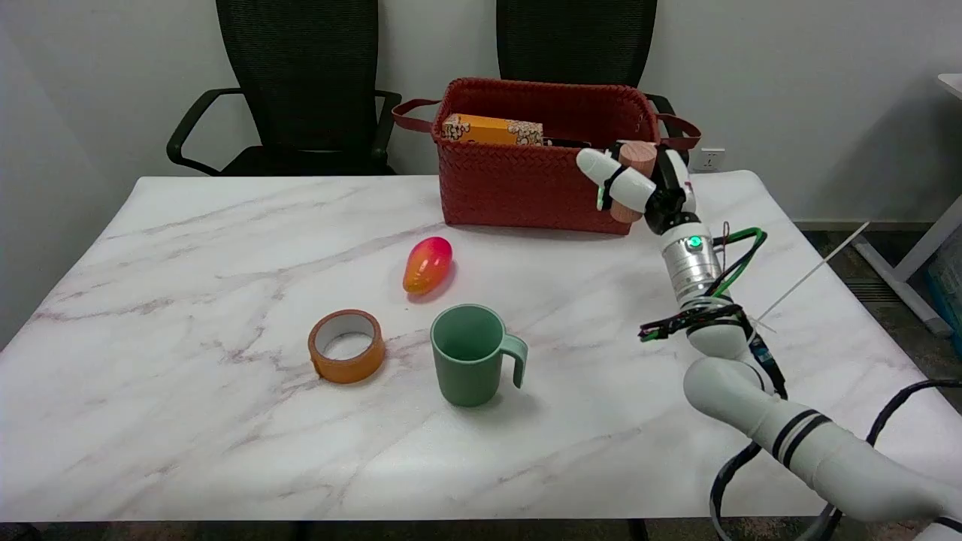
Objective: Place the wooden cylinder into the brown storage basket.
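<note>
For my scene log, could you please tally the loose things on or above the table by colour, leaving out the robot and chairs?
Brown-red: 1, the storage basket
Orange: 2, the tape roll and the box in the basket
Green: 1, the mug
Red-yellow: 1, the toy mango
Wood: 1, the wooden cylinder, held by the right hand
Total: 6

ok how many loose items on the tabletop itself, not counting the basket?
3: the mango mid-table, the orange tape roll front left, the green mug beside it. The wooden cylinder is in the right hand, off the table.
</note>
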